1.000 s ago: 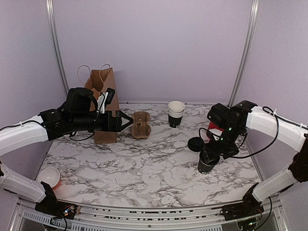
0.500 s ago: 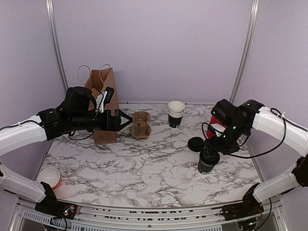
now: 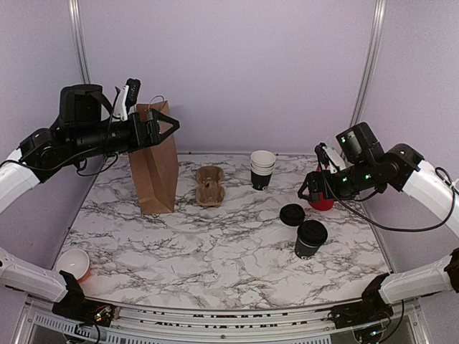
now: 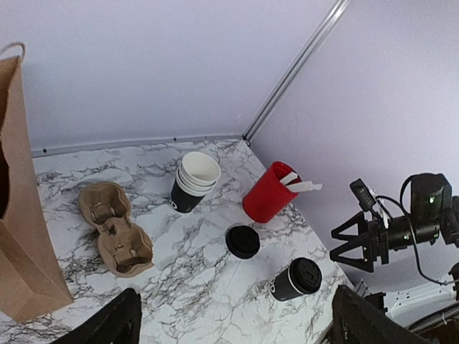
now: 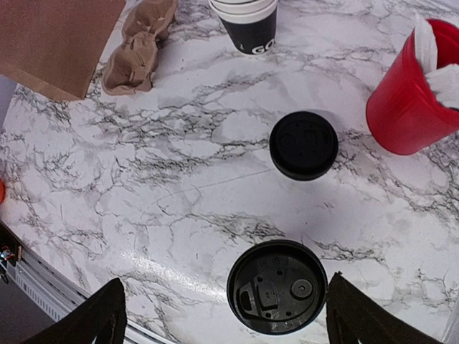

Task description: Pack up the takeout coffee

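The takeout coffee point(image 3: 310, 239) point(image 4: 295, 279) point(image 5: 277, 287), a small black cup with its black lid on, stands upright on the marble table at the right. My right gripper point(image 3: 310, 172) point(image 5: 226, 319) hangs open in the air above and behind it, with nothing between its fingers and the lidded cup below them. High at the left, my left gripper point(image 3: 172, 127) point(image 4: 237, 326) is open and empty, level with the top of the brown paper bag point(image 3: 154, 161) point(image 4: 18, 201).
A loose black lid point(image 3: 292, 214) point(image 5: 304, 145) lies just beyond the coffee. A red cup point(image 3: 322, 197) with white items stands at the right. A stack of lidless black cups point(image 3: 262, 170) and a cardboard cup carrier point(image 3: 210, 185) sit mid-back. A small bowl point(image 3: 72, 264) sits front left.
My right gripper has moved away from the coffee's lid and drawn up and back to the right. The left arm has risen from beside the bag to the height of its top.
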`<act>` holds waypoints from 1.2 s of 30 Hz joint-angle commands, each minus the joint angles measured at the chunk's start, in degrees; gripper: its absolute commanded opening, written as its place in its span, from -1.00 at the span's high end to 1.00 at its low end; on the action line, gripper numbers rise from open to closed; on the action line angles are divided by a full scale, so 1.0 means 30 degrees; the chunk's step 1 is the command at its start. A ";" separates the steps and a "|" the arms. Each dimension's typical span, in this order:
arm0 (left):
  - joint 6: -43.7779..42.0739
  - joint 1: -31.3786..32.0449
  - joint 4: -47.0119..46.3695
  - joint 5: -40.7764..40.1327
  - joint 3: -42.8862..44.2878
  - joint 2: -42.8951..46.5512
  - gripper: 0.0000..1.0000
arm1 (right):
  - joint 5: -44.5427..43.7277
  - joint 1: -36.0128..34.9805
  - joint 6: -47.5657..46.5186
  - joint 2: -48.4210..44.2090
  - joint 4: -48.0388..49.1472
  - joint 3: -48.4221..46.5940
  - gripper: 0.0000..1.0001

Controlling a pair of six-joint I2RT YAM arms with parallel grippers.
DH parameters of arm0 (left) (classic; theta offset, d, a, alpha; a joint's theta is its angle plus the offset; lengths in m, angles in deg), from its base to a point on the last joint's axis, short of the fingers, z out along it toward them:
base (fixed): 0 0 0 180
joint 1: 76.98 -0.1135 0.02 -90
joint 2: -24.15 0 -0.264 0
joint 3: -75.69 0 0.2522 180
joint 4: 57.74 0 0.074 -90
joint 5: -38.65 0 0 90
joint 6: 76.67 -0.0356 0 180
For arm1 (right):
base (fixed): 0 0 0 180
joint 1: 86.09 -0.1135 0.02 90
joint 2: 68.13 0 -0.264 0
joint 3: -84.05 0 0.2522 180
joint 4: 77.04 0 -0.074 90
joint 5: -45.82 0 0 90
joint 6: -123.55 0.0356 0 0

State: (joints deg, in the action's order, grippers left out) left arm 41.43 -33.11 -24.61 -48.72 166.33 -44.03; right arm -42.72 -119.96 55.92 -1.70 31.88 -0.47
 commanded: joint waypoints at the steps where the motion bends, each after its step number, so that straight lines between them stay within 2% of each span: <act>1: -0.0008 -0.0704 0.3084 -0.4227 0.2383 0.0791 -0.86 | 0.0288 -0.0050 -0.0242 -0.0744 0.2956 0.0067 -0.86; 5: -0.0207 -0.2035 0.5738 -0.7260 0.4482 0.0684 -0.86 | 0.0513 -0.0049 -0.0093 -0.1326 0.4754 0.1010 -0.87; 8: -0.0337 -0.3583 0.7317 -0.7608 0.5378 0.0293 -0.86 | 0.0684 -0.0049 -0.0074 -0.1608 0.5826 0.1689 -0.87; 13: -0.0673 -0.6573 0.8328 -0.5612 0.5204 -0.0699 -0.83 | 0.0741 -0.0064 -0.0090 -0.1948 0.7260 0.2461 -0.87; 16: -0.1010 -0.7817 0.8282 -0.3628 0.4907 -0.1668 -0.73 | 0.0804 -0.0049 -0.0235 -0.1977 0.8045 0.2805 -0.87; 23: -0.1712 -0.8998 0.7775 -0.2698 0.5412 -0.4342 -0.37 | 0.0958 -0.0049 -0.0516 -0.1922 0.9057 0.3365 -0.87; 36: -0.2886 -0.9884 0.7462 -0.3018 0.8060 -0.8535 0.05 | 0.1372 -0.0049 -0.0755 -0.1614 1.0136 0.3506 -0.87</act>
State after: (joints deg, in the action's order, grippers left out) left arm 34.87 -62.42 -2.16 -58.20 187.20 -68.16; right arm -39.77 -119.96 54.26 -6.64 59.44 9.91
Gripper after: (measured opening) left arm 0.498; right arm 0.935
